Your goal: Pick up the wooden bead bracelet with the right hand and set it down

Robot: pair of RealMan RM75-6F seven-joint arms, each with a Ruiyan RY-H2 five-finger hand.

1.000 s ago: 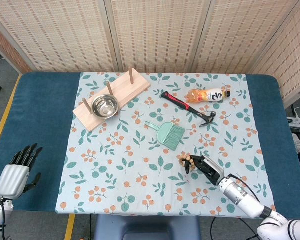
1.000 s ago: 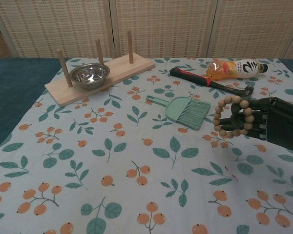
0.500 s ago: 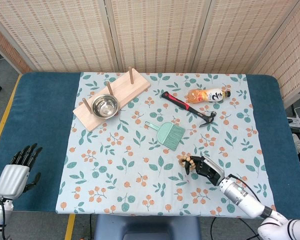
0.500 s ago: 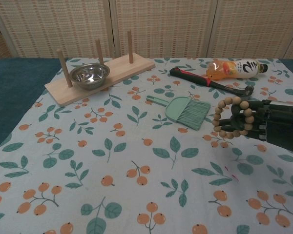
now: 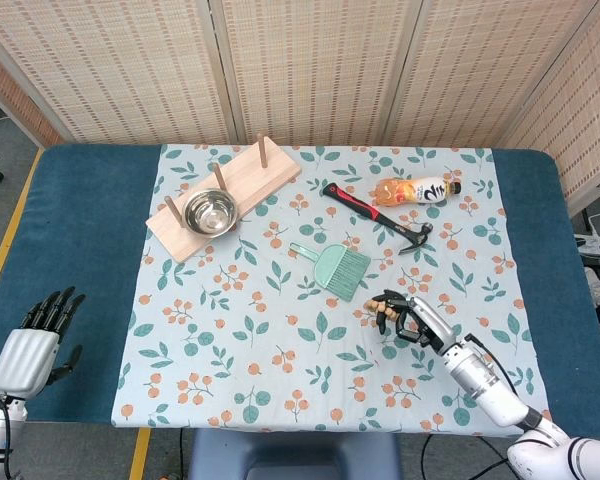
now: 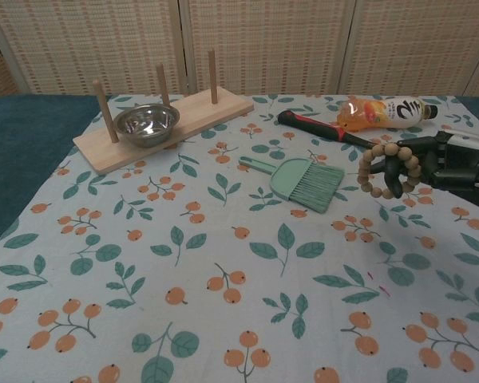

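The wooden bead bracelet [image 6: 386, 170] [image 5: 384, 317] is a loop of light brown beads hanging off the fingers of my right hand [image 6: 445, 163] [image 5: 411, 317], above the floral cloth at the right. The hand grips it from the right side, clear of the cloth. My left hand [image 5: 32, 343] rests at the near left corner over the blue table cover, fingers spread and holding nothing; the chest view does not show it.
A green hand brush [image 6: 300, 180] lies just left of the bracelet. Behind are a black-and-red hammer [image 6: 342, 136] and an orange drink bottle [image 6: 385, 112]. A wooden peg board [image 6: 164, 118] with a steel bowl [image 6: 146, 124] sits at the far left.
My right hand has turned and shifted slightly, keeping the bracelet at about the same height above the cloth. The left hand has not moved.
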